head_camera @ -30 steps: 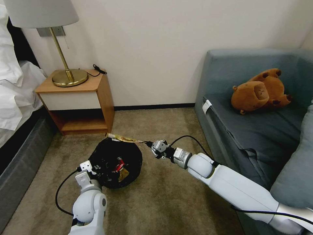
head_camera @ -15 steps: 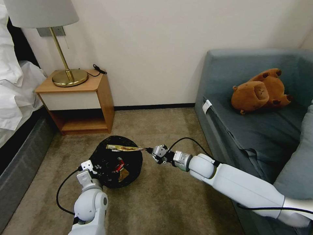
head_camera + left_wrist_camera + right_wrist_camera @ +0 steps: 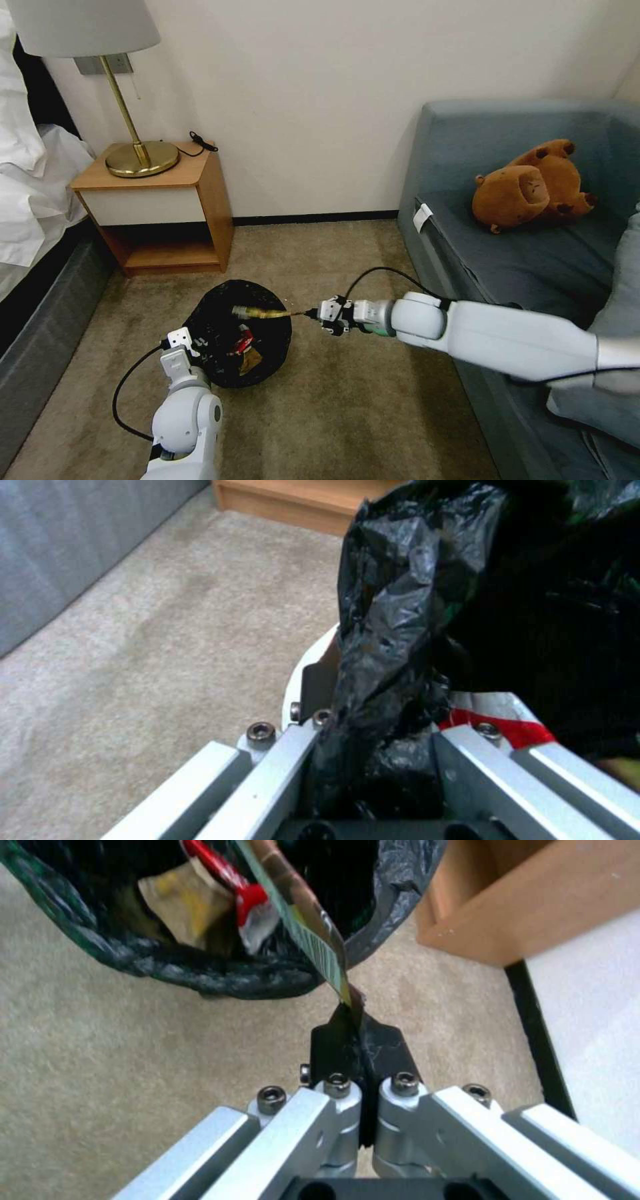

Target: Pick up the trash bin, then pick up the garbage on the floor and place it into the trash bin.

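Observation:
The trash bin (image 3: 230, 337), round and lined with a crinkled black bag, hangs low over the carpet in the head view. My left gripper (image 3: 181, 341) is shut on its near rim; the left wrist view shows black bag (image 3: 393, 645) pinched between the fingers (image 3: 267, 775). My right gripper (image 3: 309, 313) is shut on one end of a yellow-brown snack wrapper (image 3: 261, 312), which reaches out over the bin's mouth. The same wrapper (image 3: 303, 925) slants toward the bin (image 3: 200, 967) in the right wrist view. A red-white wrapper (image 3: 243, 337) and a tan scrap (image 3: 252, 359) lie inside.
A wooden nightstand (image 3: 160, 210) with a brass lamp (image 3: 127, 100) stands at the back left, beside a bed (image 3: 33, 220). A grey sofa (image 3: 533, 253) with a brown plush toy (image 3: 530, 187) fills the right. Carpet (image 3: 347, 413) lies open in front.
My right gripper has swung lower and nearer with the snack wrapper, whose free end has come from the bin's far rim to over its mouth. The left gripper and bin have stayed put.

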You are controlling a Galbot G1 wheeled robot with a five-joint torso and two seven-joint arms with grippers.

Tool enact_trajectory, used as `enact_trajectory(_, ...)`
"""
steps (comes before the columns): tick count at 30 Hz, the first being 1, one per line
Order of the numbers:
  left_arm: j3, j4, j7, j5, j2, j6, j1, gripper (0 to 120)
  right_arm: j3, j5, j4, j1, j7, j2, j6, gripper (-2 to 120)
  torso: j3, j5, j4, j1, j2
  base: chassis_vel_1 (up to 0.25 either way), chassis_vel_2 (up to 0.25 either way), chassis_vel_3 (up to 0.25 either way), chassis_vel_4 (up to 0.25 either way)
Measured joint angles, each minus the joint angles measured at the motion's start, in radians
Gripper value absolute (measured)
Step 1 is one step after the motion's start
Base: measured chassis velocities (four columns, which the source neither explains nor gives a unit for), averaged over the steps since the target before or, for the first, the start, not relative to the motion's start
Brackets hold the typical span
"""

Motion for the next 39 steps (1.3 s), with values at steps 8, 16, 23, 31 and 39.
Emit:
enact_trajectory(8, 0.002, 0.001, 0.003, -0.006, 0.000, -0.014, 0.010, 1, -0.092, 0.046, -0.055, 0.054, 0.007, 0.123, -0.007, 0, 0.000, 0.0004, -0.0006, 0.000, 0.000, 0.000, 0.000, 0.000, 0.000)
enact_trajectory(16, 0.003, -0.002, 0.004, -0.020, 0.000, -0.012, 0.007, 1, -0.106, 0.073, -0.089, 0.060, 0.022, 0.254, -0.009, 0, 0.000, 0.0001, -0.0002, 0.000, 0.000, 0.000, 0.000, 0.000, 0.000)
enact_trajectory(23, 0.014, -0.007, 0.004, -0.024, 0.000, -0.011, 0.005, 1, -0.102, 0.074, -0.102, 0.055, 0.037, 0.275, -0.008, 0, 0.000, 0.0003, -0.0007, 0.000, 0.000, 0.000, 0.000, 0.000, 0.000)
enact_trajectory(31, 0.027, -0.004, 0.005, -0.024, 0.000, -0.015, 0.001, 1, -0.080, 0.085, -0.098, 0.040, 0.116, 0.281, -0.024, 19, 0.000, 0.0004, -0.0005, 0.000, 0.000, 0.000, 0.000, 0.000, 0.000)
enact_trajectory(39, 0.020, -0.002, 0.006, -0.025, 0.000, -0.016, 0.000, 1, -0.067, 0.079, -0.085, 0.038, 0.108, 0.257, -0.029, 44, 0.000, 0.0005, -0.0006, 0.000, 0.000, 0.000, 0.000, 0.000, 0.000)
